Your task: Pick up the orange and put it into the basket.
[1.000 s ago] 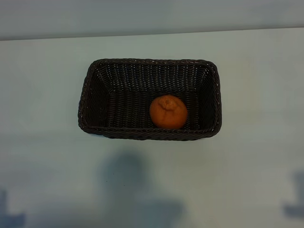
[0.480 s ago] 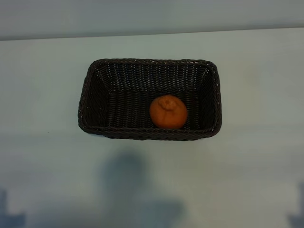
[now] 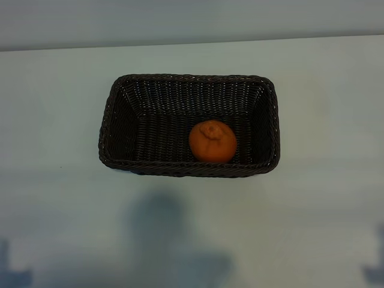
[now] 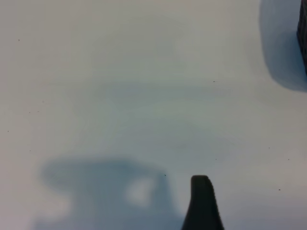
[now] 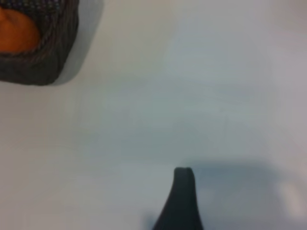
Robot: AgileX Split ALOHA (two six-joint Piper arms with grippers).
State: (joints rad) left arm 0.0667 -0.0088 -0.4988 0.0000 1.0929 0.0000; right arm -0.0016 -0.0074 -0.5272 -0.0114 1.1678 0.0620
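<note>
L pincer (image 4: 202, 203) and R pincer (image 5: 180, 199): both spread apart, empty, over bare tabletop (image 3: 54, 120). Orange (image 3: 212, 141) sits inside basket (image 3: 114, 120), near its front-right wall.

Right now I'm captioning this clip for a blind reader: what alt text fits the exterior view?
An orange lies inside a dark woven basket, near its front wall and right of centre. The basket stands on a pale table; no gripper shows in this view.
</note>
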